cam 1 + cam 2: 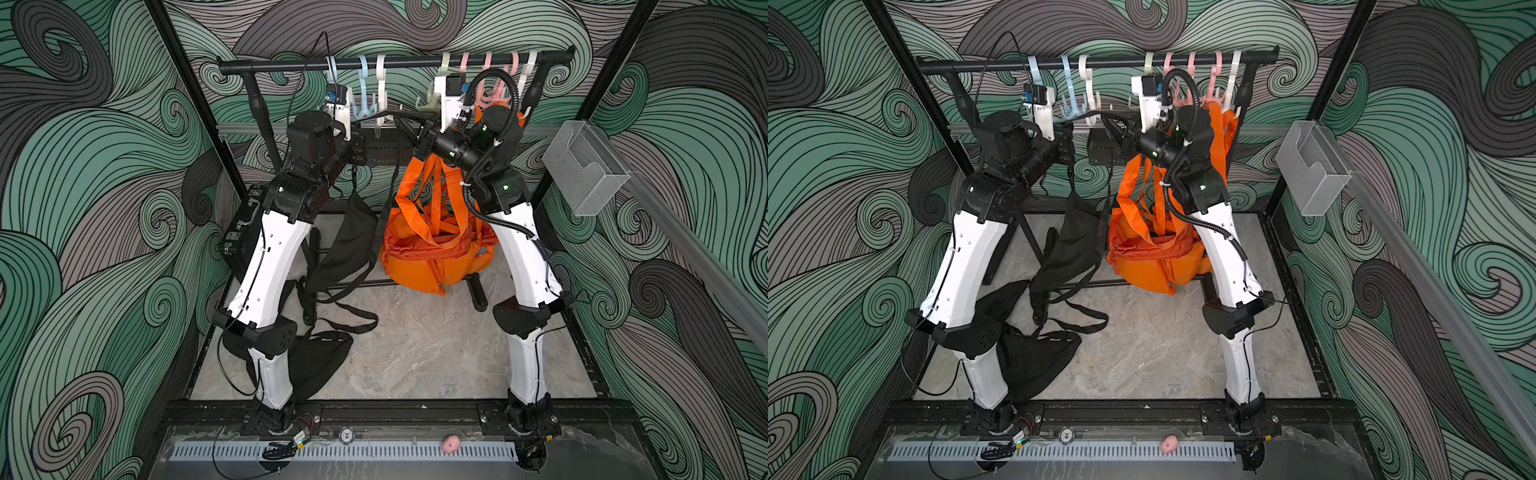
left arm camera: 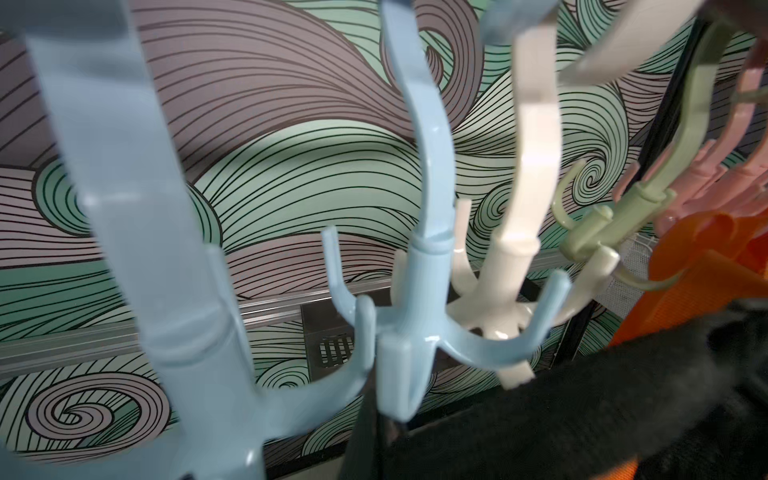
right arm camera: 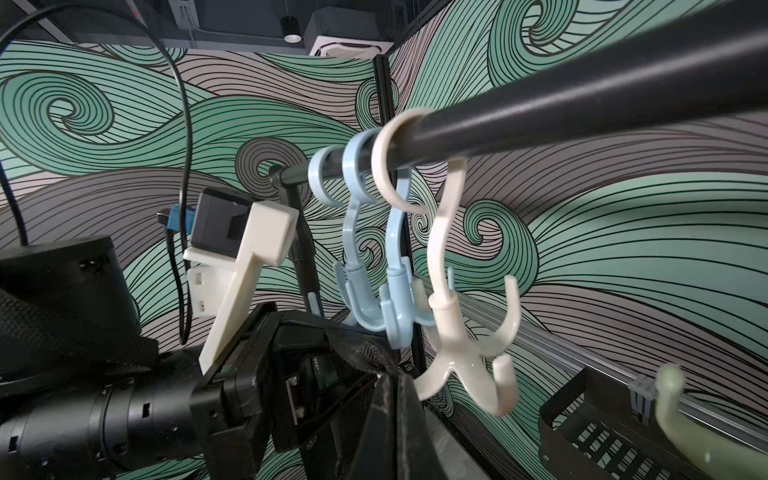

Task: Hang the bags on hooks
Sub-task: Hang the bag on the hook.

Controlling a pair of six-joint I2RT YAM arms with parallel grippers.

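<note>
Two grippers are raised just under the rail (image 1: 415, 62), with a black strap (image 2: 561, 399) stretched between them. Our left gripper (image 1: 359, 146) is pinched onto one end of that strap. The black bag (image 1: 347, 241) sags straight below it, its loose webbing trailing on the tabletop (image 1: 436, 353). Just above the strap, between the two grippers, hang a blue hook (image 2: 428, 299) and a white hook (image 2: 515, 257). The strap runs under their prongs, and we cannot tell whether it touches them. Our right gripper (image 1: 409, 132) is clamped on the strap's other end. Below it an orange bag (image 1: 432, 262) hangs from pink hooks (image 1: 484, 93).
</note>
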